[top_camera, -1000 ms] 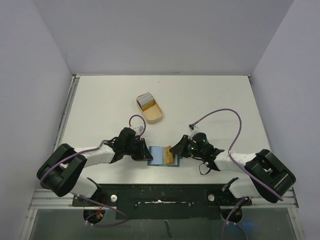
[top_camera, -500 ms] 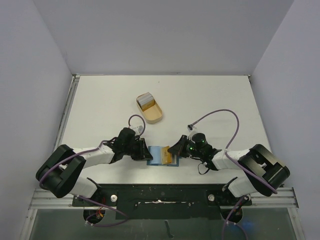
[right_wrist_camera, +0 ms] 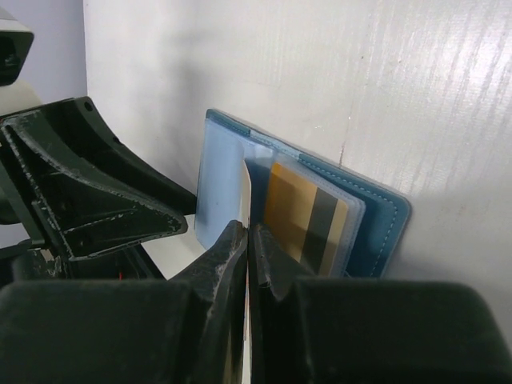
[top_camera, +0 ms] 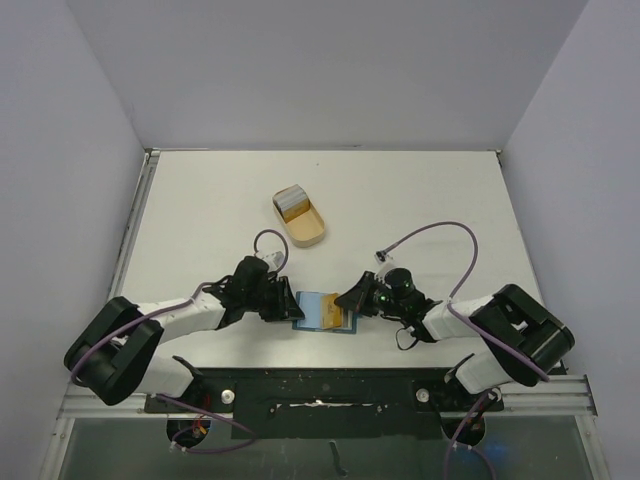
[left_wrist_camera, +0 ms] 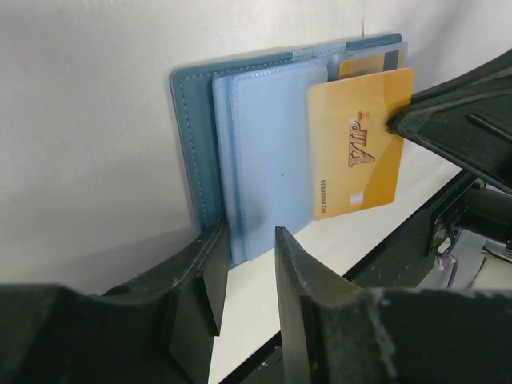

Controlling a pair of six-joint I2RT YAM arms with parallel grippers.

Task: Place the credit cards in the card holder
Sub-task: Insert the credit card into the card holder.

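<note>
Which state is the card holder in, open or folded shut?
Open: the holder lies spread flat, its pale blue clear sleeves exposed, a gold card overlapping them.

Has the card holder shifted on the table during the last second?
Yes. Judged against the tan tray, the card holder lies slightly further left than a second ago.

One teal-blue folding card holder [top_camera: 318, 310] lies open by the near edge of the white table [top_camera: 420, 200], and one tan oblong tray [top_camera: 313, 235] sits nearer the table's middle. Two thin orange plastic cards show at the holder: one gold-orange card marked VIP [left_wrist_camera: 360, 144] and one orange card with a dark stripe [right_wrist_camera: 308, 220] in a clear pocket. The tray carries one small stack of grey and white cards [top_camera: 292, 203], too small to count.
</note>
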